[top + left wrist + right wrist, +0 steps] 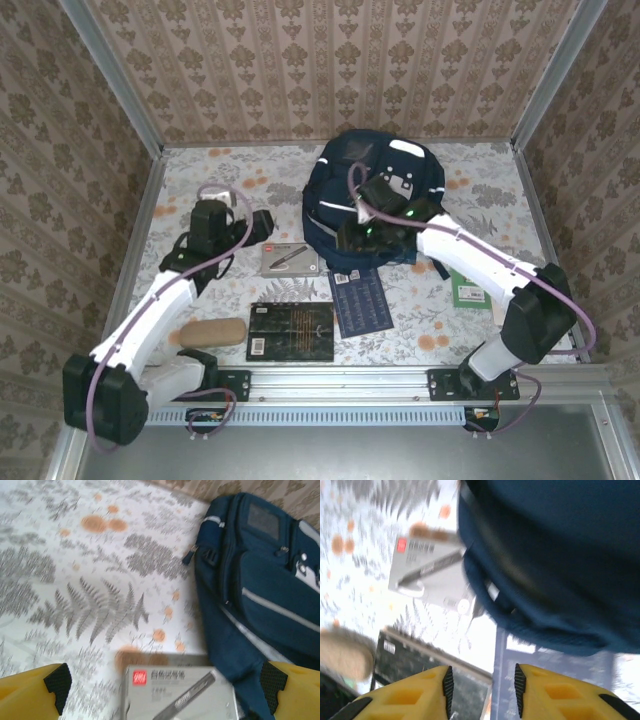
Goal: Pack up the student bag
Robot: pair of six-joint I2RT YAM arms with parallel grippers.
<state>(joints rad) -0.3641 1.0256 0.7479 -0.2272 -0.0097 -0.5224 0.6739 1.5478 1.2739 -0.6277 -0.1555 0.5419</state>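
While both arms reach over the flowered table (200, 180), the student bag (335, 195) lies at the far middle of it, close to the back wall.

- Bag: the largest thing in view. Navy-blue fabric with a rounded outline. White patches sit near its far end.
- In the left wrist view the bag (260, 580) fills the right side. A thin pale stripe runs slantwise across the front panel. A dark square patch sits near the top, and zip pulls and a light trim line show along the seams.
- In the right wrist view the bag (555, 545) is a blurred dark-blue bulk. Its rolled lower edge hangs above a blue printed sheet (555, 680). I cannot tell whether they touch.
- Left gripper (262, 228): just left of the bag, with the jaws spread wide and nothing between them. From its own camera the gripper (165, 685) sits above a grey marker box (175, 692), which lies just beside the bag's near-left edge.
- Right gripper (350, 238): over the bag's near edge. Its own camera shows the gripper (483, 685) with a narrow gap between the pads and nothing in it.
- Nearer the arms: a black notebook (290, 330), a tan pouch (212, 332) to its left, and a green item (467, 288) partly under the right arm.
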